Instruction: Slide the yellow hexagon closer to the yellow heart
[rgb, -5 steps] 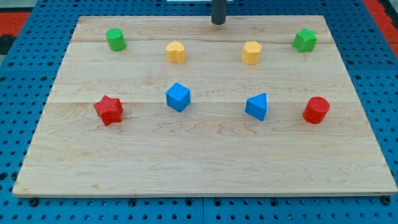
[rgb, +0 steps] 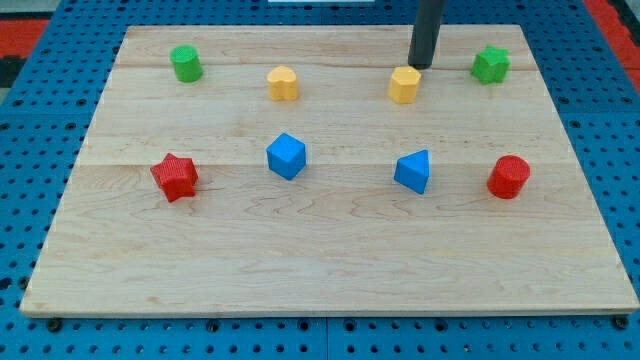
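Camera view: my tip (rgb: 421, 66) just beside yellow hexagon (rgb: 404, 85); one yellow heart (rgb: 283, 83); no jaws

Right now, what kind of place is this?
Probably a robot lab: a wooden board on a blue pegboard bench, small blocks like the yellow hexagon, and my tip just right of it.

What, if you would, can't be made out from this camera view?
- Contact: my tip stands just above and right of the yellow hexagon; whether they touch is too close to tell.
- The rod's upper part and the arm: cut off by the view's top edge.
- The hexagon's far side: faces away from the camera.
- The board front edge's underside: hidden by the board itself.
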